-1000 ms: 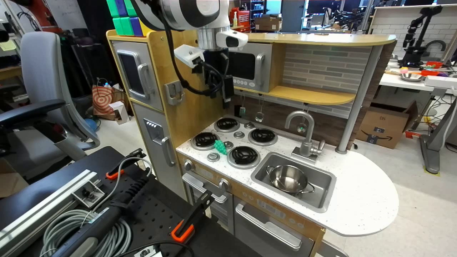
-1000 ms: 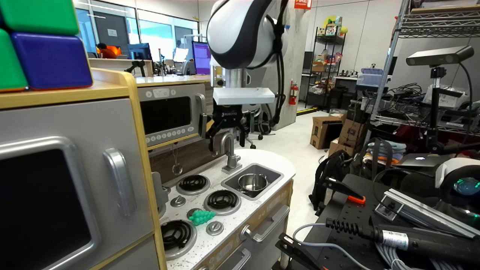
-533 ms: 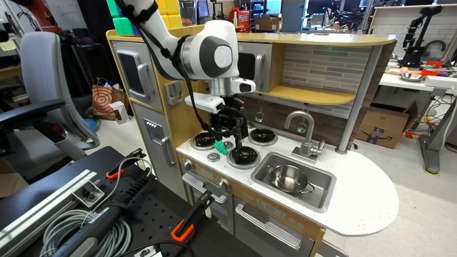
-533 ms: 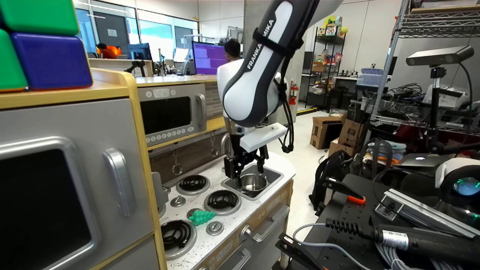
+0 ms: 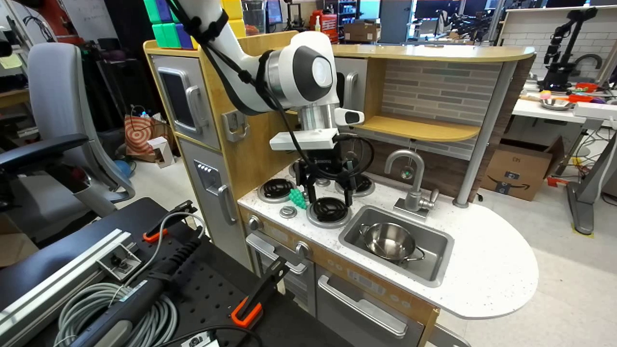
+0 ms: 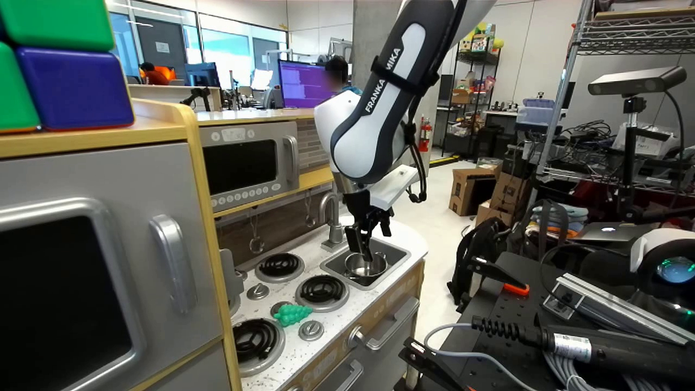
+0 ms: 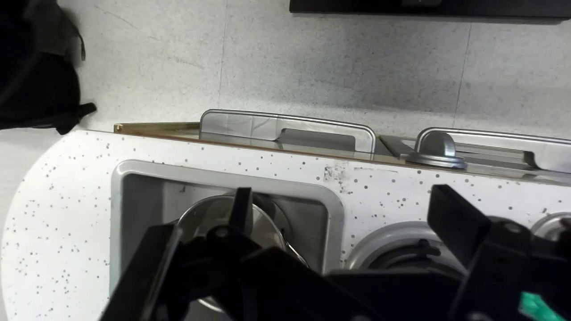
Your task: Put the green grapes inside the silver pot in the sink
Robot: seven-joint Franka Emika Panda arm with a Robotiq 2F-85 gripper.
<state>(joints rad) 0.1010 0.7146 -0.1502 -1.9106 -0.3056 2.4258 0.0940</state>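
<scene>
The green grapes [image 5: 297, 198] lie among the stove knobs and burners, also in an exterior view [image 6: 292, 314]. In the wrist view only a piece of the grapes [image 7: 537, 306] shows at the lower right. The silver pot [image 5: 389, 241] stands in the sink [image 5: 446, 260] with no contents visible. My gripper [image 5: 330, 200] hangs above the counter, apart from the grapes. In the wrist view my gripper [image 7: 342, 191] is open with nothing between its wide-set fingers. One finger and the linkage cover part of the pot [image 7: 205, 218]; the other finger overlaps the burner side.
The grey faucet [image 5: 413, 180] rises behind the sink. Black burners [image 5: 329, 210] and knobs [image 5: 288, 212] surround the grapes. The tall wooden cabinet [image 5: 255, 96] stands beside the stove, and the shelf [image 5: 424, 127] overhangs the back of the counter.
My gripper has come down from beside the microwave to above the counter. In the last half second it has turned and shifted slightly toward the sink side. The grapes and pot have not moved.
</scene>
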